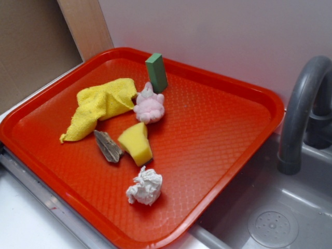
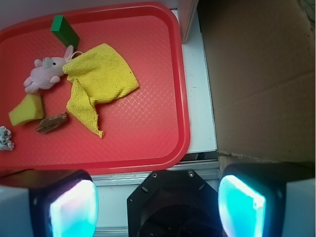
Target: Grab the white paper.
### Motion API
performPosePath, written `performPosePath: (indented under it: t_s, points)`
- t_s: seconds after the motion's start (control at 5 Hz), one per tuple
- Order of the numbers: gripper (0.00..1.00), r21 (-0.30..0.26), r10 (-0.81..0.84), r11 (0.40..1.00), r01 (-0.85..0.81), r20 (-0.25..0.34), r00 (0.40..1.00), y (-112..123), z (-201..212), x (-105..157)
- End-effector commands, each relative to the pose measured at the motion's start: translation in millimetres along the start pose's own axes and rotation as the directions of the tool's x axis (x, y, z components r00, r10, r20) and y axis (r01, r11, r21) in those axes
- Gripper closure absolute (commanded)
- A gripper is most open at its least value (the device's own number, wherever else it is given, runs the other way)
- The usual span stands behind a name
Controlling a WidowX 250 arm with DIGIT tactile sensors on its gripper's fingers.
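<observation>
Overhead, we are holding our gripper [image 2: 157,207] with its pads spread wide apart, gripping nothing. We are seeing the white paper [image 1: 144,187] lying on the red tray [image 1: 218,119], just beside the yellow sponge wedge [image 1: 136,142].

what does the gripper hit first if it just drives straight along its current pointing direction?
Likely nothing on the task. In the wrist view the open gripper sits past the red tray's near rim, aimed roughly at the tray edge and white ledge. The white paper lies far off at the frame's left edge. Depth is unclear.
</observation>
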State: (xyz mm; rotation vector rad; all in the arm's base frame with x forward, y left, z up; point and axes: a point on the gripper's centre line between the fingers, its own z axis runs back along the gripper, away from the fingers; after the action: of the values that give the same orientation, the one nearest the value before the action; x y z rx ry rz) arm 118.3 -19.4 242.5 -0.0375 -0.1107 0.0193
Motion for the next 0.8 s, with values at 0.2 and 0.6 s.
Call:
performPosePath:
  t_s: [0.2, 0.6]
  points:
    - [0.00, -0.032, -0.087, 0.996, 0.089, 0.055, 0.995, -48, -4, 16]
    - [0.00, -0.152, -0.164, 0.971, 0.182, 0.122, 0.979, -103, -15, 35]
